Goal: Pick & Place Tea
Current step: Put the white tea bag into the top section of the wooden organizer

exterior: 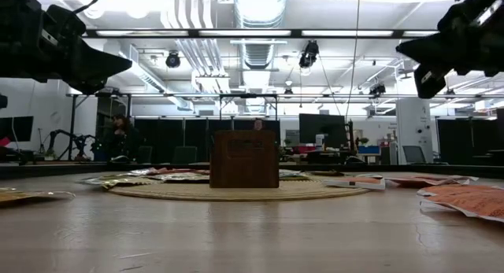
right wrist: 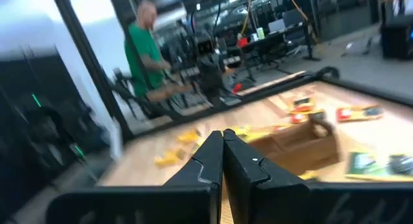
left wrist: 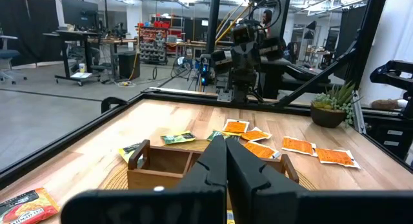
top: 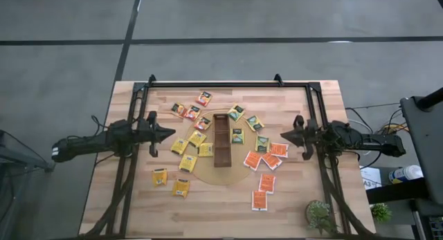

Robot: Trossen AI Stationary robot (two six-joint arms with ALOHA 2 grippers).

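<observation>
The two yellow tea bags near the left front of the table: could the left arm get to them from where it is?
Probably yes. The two yellow tea bags lie flat on bare table, apart from the others, with nothing over them. The left gripper hangs shut above the table, empty, so it must open first.

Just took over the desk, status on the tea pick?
Left gripper and right gripper shut, empty, hovering either side of the tray. Tea sachets scattered flat around it, none picked. Nothing blocking.
</observation>
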